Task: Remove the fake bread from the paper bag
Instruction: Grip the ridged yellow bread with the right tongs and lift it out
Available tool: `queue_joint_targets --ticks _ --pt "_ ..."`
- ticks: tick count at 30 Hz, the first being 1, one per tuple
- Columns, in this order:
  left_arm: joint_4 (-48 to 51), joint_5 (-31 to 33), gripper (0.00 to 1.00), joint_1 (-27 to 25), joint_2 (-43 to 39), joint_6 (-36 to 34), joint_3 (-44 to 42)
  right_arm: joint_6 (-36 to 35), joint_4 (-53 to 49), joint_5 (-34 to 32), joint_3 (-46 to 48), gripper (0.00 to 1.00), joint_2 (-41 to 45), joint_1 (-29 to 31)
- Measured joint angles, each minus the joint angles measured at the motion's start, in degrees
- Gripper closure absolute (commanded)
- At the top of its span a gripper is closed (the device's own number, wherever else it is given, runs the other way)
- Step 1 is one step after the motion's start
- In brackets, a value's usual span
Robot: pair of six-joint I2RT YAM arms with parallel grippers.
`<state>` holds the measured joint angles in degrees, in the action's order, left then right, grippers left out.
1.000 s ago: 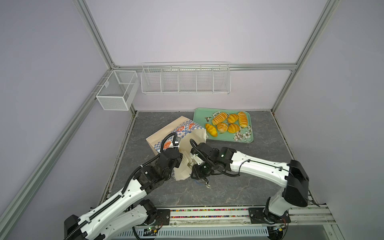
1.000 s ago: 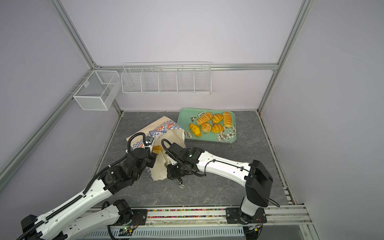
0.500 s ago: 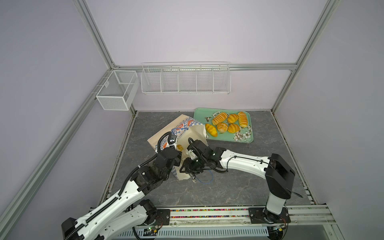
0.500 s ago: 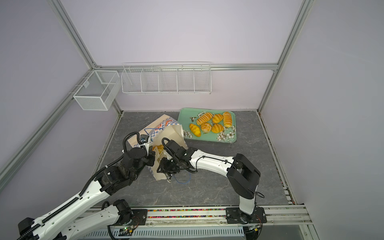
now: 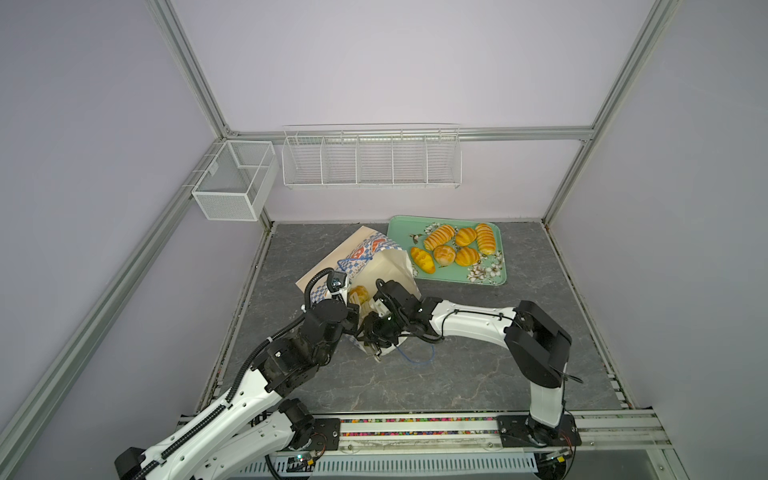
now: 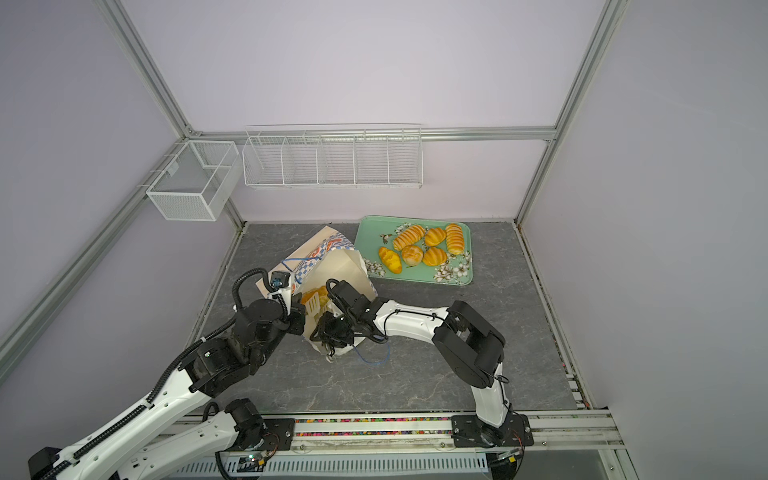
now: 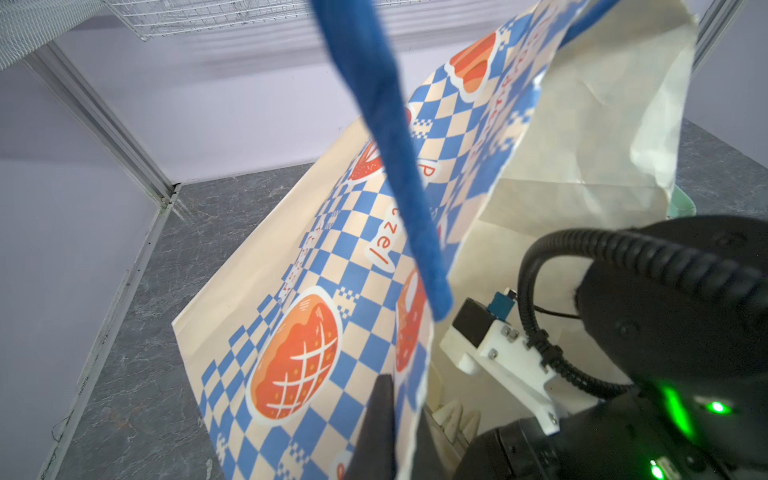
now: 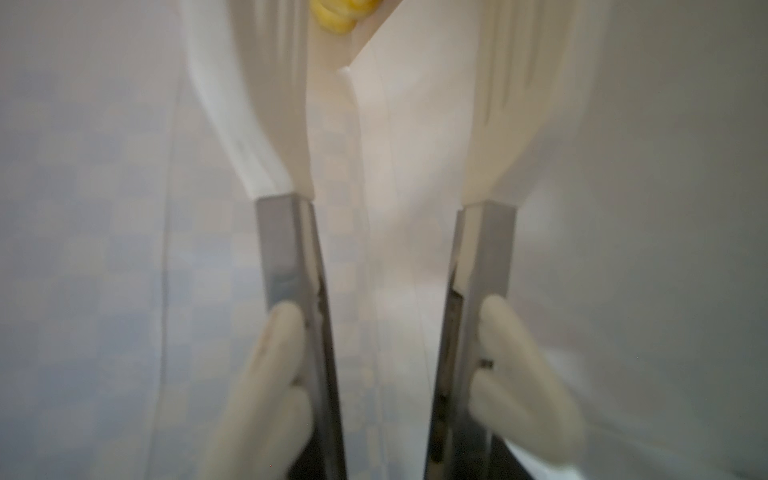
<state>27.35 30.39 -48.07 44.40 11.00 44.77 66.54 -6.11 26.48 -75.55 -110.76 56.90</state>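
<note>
Both top views look down from high above the 6 o'clock edge of the grey stone-look counter (image 5: 457,382) (image 6: 374,395), facing 12 o'clock. They are far off and share all of it. The left wrist view sits very near the tall cream paper bag with blue-and-white checks (image 7: 332,291), looking up its side. The right wrist view is inside that bag, looking along the metal tongs with white tips (image 8: 284,249).

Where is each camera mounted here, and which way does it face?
Top views: high above the front rail, looking down at the table; left arm and right arm show.
Left wrist: on its arm, facing the checkered paper bag; left gripper pinches its rim.
Right wrist: inside the bag, looking along tongs held by the right gripper toward a fake bread.
Shared: all show the bag; top views show the tongs too.
</note>
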Motion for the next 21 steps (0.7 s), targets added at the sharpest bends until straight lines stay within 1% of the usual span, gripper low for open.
queue_joint_targets --ticks 4,12,14,17,21 --pt "-0.31 -0.50 1.00 0.00 -0.04 0.37 -0.13 0.11 0.50 0.09 -1.38 0.63 -0.22 -1.31" --pt "-0.50 -0.63 1.00 0.00 0.17 0.31 -0.13 -2.49 -0.52 -0.46 -3.34 0.86 -1.18 -2.93" --pt "-0.48 -0.52 1.00 0.00 0.20 0.26 -0.13 -3.67 -1.49 -1.03 -3.39 0.90 -1.18 -2.93" --pt "-0.50 -0.28 1.00 0.00 0.28 -0.09 -0.13 -5.97 -3.65 -1.95 -3.39 0.93 -0.90 -2.93" --pt "-0.55 0.17 1.00 -0.13 0.66 -0.37 -0.13 -9.55 -8.07 -4.31 -3.17 0.93 2.01 -2.93"
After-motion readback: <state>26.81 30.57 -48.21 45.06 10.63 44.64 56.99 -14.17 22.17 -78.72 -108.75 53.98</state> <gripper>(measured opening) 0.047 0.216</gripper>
